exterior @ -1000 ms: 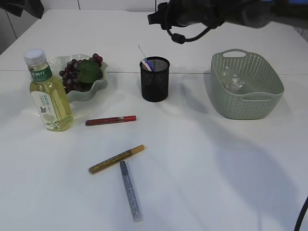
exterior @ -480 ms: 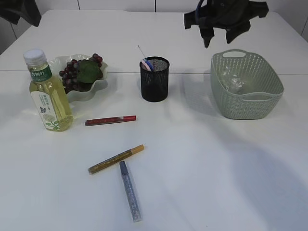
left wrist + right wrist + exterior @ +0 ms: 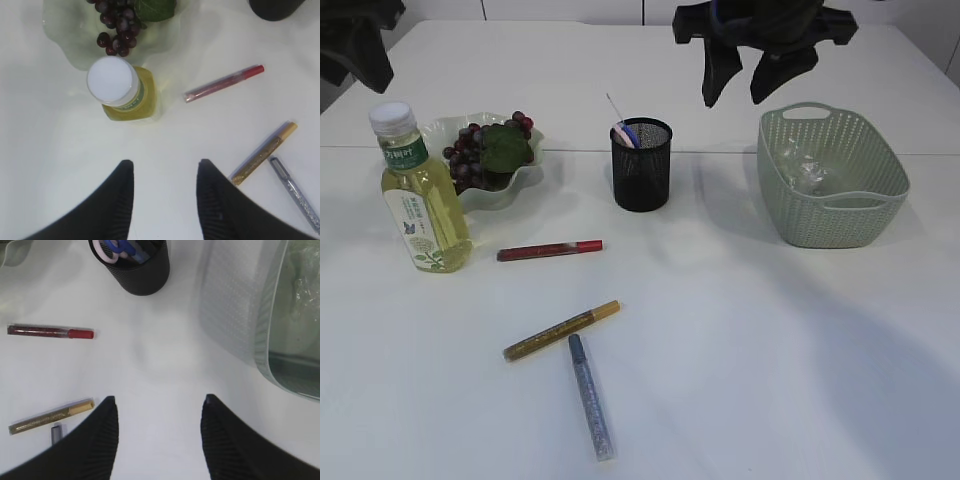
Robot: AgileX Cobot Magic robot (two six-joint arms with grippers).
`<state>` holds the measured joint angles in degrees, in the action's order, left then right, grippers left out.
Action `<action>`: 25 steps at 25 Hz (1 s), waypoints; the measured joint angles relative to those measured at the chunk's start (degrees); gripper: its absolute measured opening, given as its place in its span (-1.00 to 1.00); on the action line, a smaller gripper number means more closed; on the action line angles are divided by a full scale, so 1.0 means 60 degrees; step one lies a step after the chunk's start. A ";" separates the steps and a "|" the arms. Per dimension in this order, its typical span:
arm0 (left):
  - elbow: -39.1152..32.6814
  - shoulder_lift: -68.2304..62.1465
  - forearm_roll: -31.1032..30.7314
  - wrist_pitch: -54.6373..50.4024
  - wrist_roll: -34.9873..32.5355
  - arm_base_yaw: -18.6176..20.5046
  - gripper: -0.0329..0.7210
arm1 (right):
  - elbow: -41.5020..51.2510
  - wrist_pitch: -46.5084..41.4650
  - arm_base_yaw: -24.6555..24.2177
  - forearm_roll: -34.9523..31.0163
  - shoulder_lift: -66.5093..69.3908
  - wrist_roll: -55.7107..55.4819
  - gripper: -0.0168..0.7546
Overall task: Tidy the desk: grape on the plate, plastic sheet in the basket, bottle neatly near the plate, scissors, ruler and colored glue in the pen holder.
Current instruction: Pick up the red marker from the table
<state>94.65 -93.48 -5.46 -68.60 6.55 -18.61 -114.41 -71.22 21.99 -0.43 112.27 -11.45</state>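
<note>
Grapes (image 3: pixel 485 148) lie on the pale green plate (image 3: pixel 515 190), with the yellow bottle (image 3: pixel 420 200) upright at its front left. The black pen holder (image 3: pixel 641 165) holds scissors (image 3: pixel 117 247) and a ruler. The plastic sheet (image 3: pixel 805 170) lies in the green basket (image 3: pixel 830 215). Red (image 3: pixel 550 250), gold (image 3: pixel 562 330) and silver (image 3: pixel 591 397) glue tubes lie on the table. My right gripper (image 3: pixel 735 90) hangs open and empty, high between holder and basket. My left gripper (image 3: pixel 360 55) is open and empty, high above the bottle (image 3: pixel 111 81).
The white table (image 3: pixel 770 350) has its far edge behind the plate and basket. In the left wrist view the red (image 3: pixel 223 83) and gold (image 3: pixel 264 153) tubes lie right of the bottle. In the right wrist view the basket (image 3: pixel 235 315) stands right of the holder (image 3: pixel 132 270).
My right arm has swung back from over the pen holder, and its open gripper now hangs between holder and basket. My left gripper has shifted slightly at the top left. The objects have not moved.
</note>
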 joint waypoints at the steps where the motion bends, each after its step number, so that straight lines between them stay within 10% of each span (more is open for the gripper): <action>1: 0.0000 0.0000 0.0098 -0.0021 -0.0211 0.0000 -0.10 | 0.0093 0.0000 0.0000 -0.0022 -0.0106 0.0024 0.14; 25: 0.0144 -0.1469 0.1310 0.0138 -0.6233 -0.0108 -0.10 | 0.6140 0.0000 0.0000 -0.1585 -0.4056 0.0171 0.14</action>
<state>95.51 -102.29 2.40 -67.77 -30.85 -19.26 -77.57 -71.22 21.99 -9.94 87.94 -10.42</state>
